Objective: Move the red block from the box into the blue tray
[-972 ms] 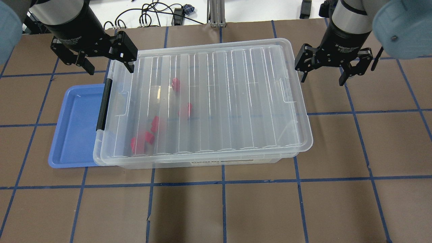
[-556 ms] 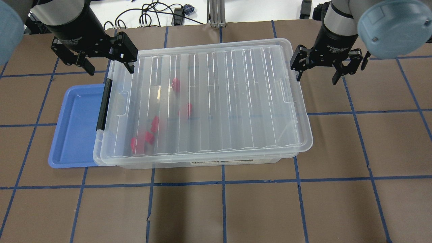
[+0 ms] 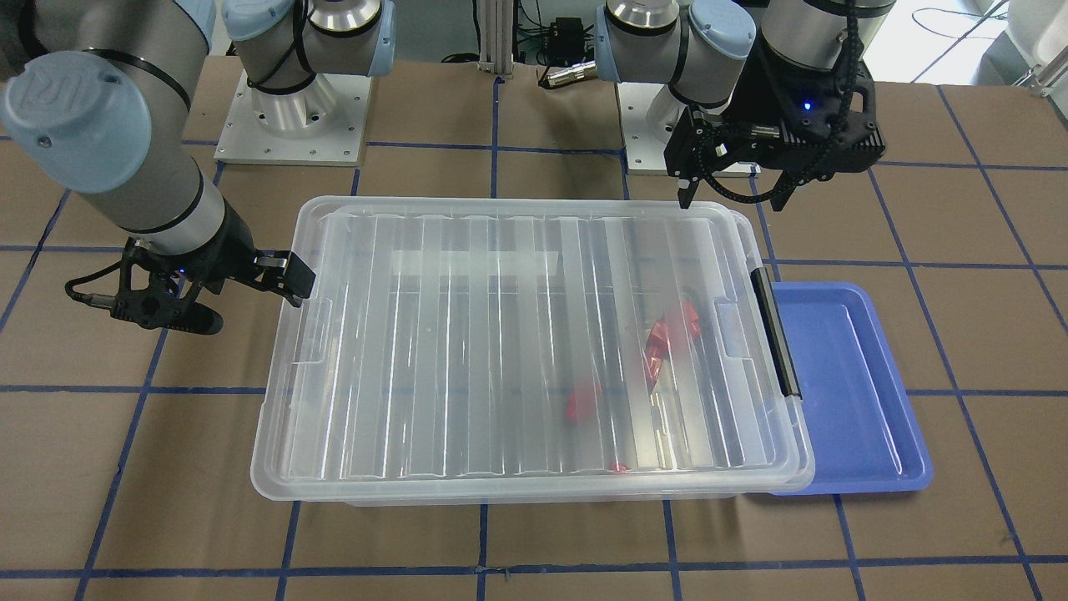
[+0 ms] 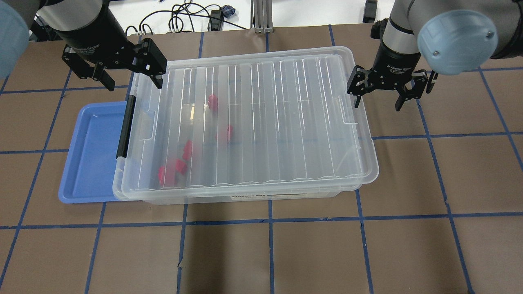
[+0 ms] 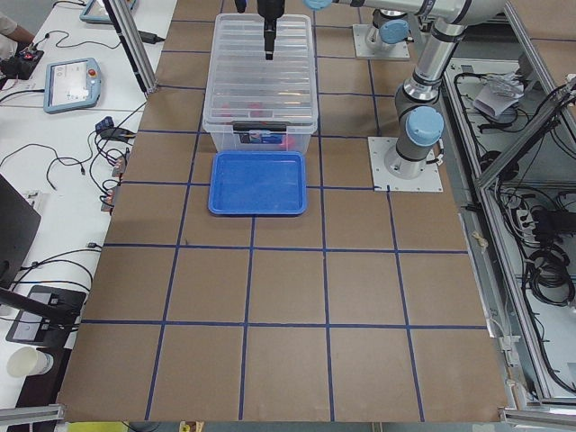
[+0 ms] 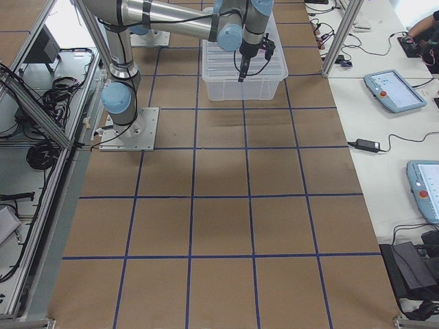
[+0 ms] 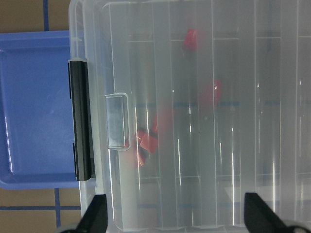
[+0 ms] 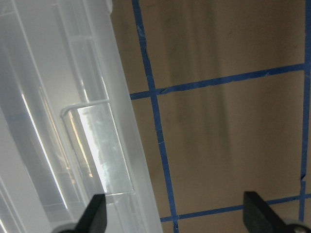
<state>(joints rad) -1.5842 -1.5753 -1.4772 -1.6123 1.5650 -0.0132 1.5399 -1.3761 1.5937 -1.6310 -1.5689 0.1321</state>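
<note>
The clear box [image 4: 253,122] sits with its ribbed lid closed and its black latch bar [image 4: 126,126] at the left end. Several red blocks [image 4: 212,101] lie inside, seen through the lid, also in the left wrist view [image 7: 216,92]. The blue tray [image 4: 92,155] is empty, tucked partly under the box's left end. My left gripper [image 4: 134,85] is open and empty above the box's far left corner. My right gripper [image 4: 378,105] is open and empty, straddling the box's right rim by the lid tab [image 8: 97,145].
Brown table cover with blue tape grid [image 4: 269,220] around the box. Cables and a metal post [image 4: 261,16] lie past the far edge. Both robot bases [image 3: 292,117] stand on the near side of the box.
My right gripper has moved lower over the box's right rim. The left gripper, box and tray have not moved.
</note>
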